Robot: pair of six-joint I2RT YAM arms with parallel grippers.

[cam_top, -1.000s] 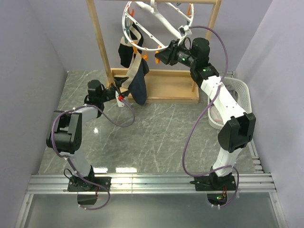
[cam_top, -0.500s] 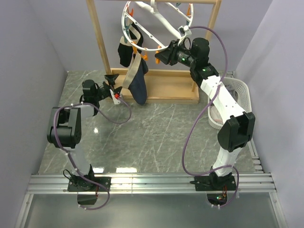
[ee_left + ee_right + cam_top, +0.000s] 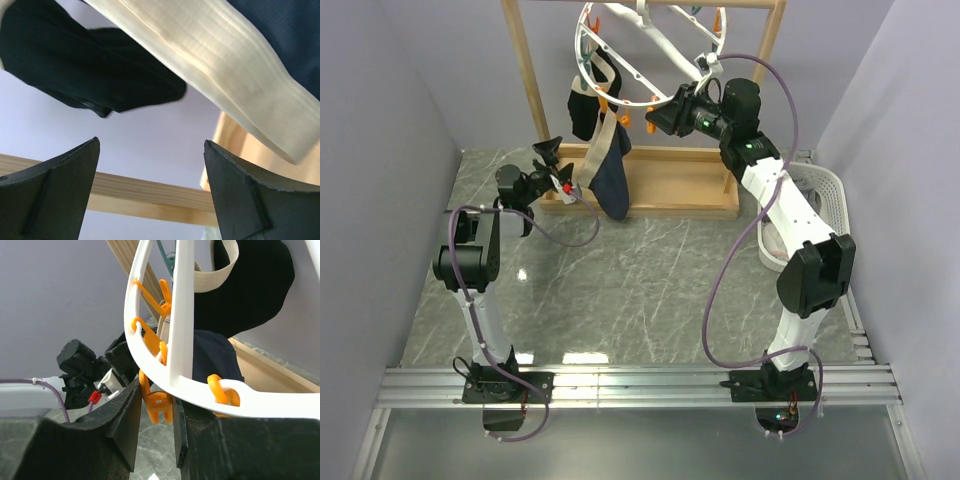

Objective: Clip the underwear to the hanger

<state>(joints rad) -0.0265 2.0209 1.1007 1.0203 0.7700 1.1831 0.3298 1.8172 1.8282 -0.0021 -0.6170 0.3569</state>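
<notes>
The underwear (image 3: 611,176) hangs from the lower left rim of the hanger (image 3: 582,50), navy body down and the cream waistband (image 3: 601,135) running up toward the ring. A smaller black garment (image 3: 584,112) hangs just beside it on the left. Both sit inside the wooden rack (image 3: 528,90) at the back of the marble table (image 3: 650,270).

From above, the left gripper (image 3: 551,160) points up at the underwear's left edge, near it but apart. Whether it is empty is hard to read there. The left wrist camera settles it: the left gripper (image 3: 151,142) has its 2 fingers (image 3: 55,185) spread wide with only wall and a wooden bar (image 3: 150,196) between them. The waistband (image 3: 225,80) crosses above, clear of both tips.

The right gripper (image 3: 656,118) meets the ring's lower rim in the overhead view (the contact itself is too small to see). The right wrist camera shows the right gripper (image 3: 156,402) closed on the hanger (image 3: 181,315), with an orange clip (image 3: 157,407) pinched between its 2 fingers where the rim passes through. The navy fabric (image 3: 215,355) hangs right behind that spot.

A white basket (image 3: 825,188) stands at the table's right edge.
</notes>
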